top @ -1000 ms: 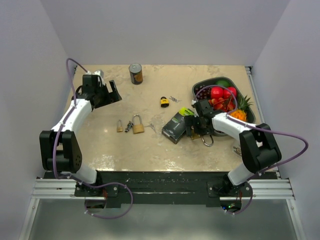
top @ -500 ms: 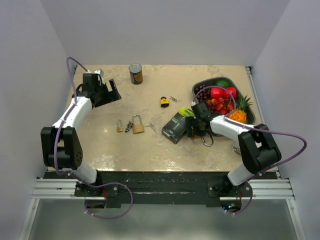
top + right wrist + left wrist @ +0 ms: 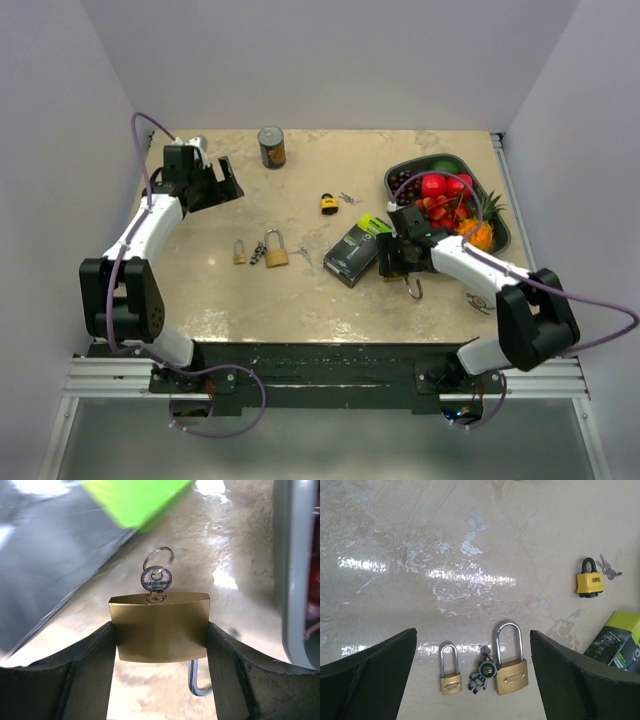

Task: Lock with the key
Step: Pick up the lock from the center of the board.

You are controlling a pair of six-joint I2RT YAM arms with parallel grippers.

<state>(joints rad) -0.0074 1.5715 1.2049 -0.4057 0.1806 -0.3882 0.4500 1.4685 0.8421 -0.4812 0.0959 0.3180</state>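
right arm: the right gripper [image 3: 396, 262] is clamping a brass padlock [image 3: 159, 629] across its body, and both fingers [image 3: 90, 675] are pressing against the lock's side faces in the right wrist view. a key [image 3: 156, 579] is sitting in the keyhole on the lock's bottom face, with a small split ring [image 3: 158, 558] hanging through its head. the shackle [image 3: 414, 288] is pointing toward the near edge of the table [image 3: 300, 295]. whether it is latched cannot be told. the lock is sitting right of centre, just beside a green and black box [image 3: 352, 251] on its left and close to the grey fruit tray [image 3: 398, 173] behind it. whether the lock is resting on the surface or raised off it cannot be told.

left arm: the left gripper [image 3: 222, 182] is standing fully spread with nothing between its fingers, and it is hovering over the far left part of the table, well apart from the right arm.

other items: a small padlock [image 3: 451, 682], an astronaut charm [image 3: 483, 673] and a medium padlock [image 3: 511, 677] are lying side by side left of centre. a yellow padlock [image 3: 590, 582] is lying farther back with loose keys [image 3: 608, 569] just beside it. a can [image 3: 271, 146] is standing upright near the far edge.
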